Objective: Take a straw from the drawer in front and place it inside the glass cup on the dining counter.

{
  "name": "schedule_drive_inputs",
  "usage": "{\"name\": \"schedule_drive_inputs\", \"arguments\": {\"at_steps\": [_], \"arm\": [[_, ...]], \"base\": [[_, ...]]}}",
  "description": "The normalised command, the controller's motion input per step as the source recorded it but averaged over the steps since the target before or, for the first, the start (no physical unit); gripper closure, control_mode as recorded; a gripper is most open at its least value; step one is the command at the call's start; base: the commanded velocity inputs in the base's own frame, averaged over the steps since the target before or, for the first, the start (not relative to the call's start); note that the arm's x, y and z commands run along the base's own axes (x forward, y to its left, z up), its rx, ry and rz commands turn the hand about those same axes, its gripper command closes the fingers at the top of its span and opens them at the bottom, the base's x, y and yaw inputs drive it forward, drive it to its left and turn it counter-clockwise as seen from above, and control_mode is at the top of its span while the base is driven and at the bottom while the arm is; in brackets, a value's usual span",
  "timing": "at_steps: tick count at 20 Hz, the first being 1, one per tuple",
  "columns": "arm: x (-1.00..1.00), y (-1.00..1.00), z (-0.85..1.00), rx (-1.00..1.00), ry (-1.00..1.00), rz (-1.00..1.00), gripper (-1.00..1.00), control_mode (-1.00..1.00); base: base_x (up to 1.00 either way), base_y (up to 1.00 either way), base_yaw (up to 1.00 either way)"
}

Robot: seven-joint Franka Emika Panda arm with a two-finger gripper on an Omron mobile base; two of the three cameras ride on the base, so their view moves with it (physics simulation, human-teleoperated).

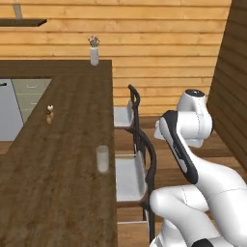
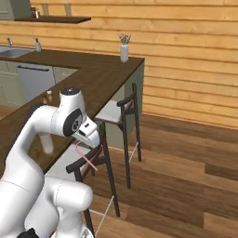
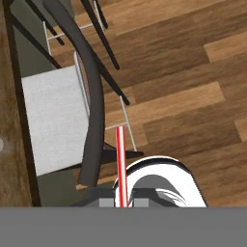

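Note:
The glass cup (image 1: 102, 158) stands upright near the right edge of the dining counter (image 1: 58, 183); in the right base view the glass cup (image 2: 48, 143) is partly hidden behind my arm. My gripper (image 2: 83, 143) hangs beside the counter's edge, above a stool, and is shut on the reddish-pink straw (image 2: 87, 158). The straw slants down past the stool's back. In the hand view the straw (image 3: 120, 161) rises straight from my gripper (image 3: 123, 201), over the wooden floor and next to the stool's dark backrest (image 3: 94, 111).
Two dark-framed stools with white seats (image 1: 129, 179) (image 1: 123, 116) stand along the counter's right side. A white vase with flowers (image 1: 94, 50) is at the far end. Small brown shakers (image 1: 49, 114) sit mid-counter. A sink and dishwasher (image 2: 32, 81) are far left.

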Motion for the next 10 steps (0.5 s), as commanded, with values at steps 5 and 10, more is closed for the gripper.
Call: {"name": "schedule_drive_inputs", "arguments": {"at_steps": [5, 10], "arm": [[0.0, 0.0, 0.0, 0.0, 0.0, 0.0, 1.0, 1.0], [0.0, 0.0, 0.0, 0.0, 0.0, 0.0, 1.0, 1.0]], "base": [[0.0, 0.28, 0.49], [0.01, 0.4, 0.48]]}}
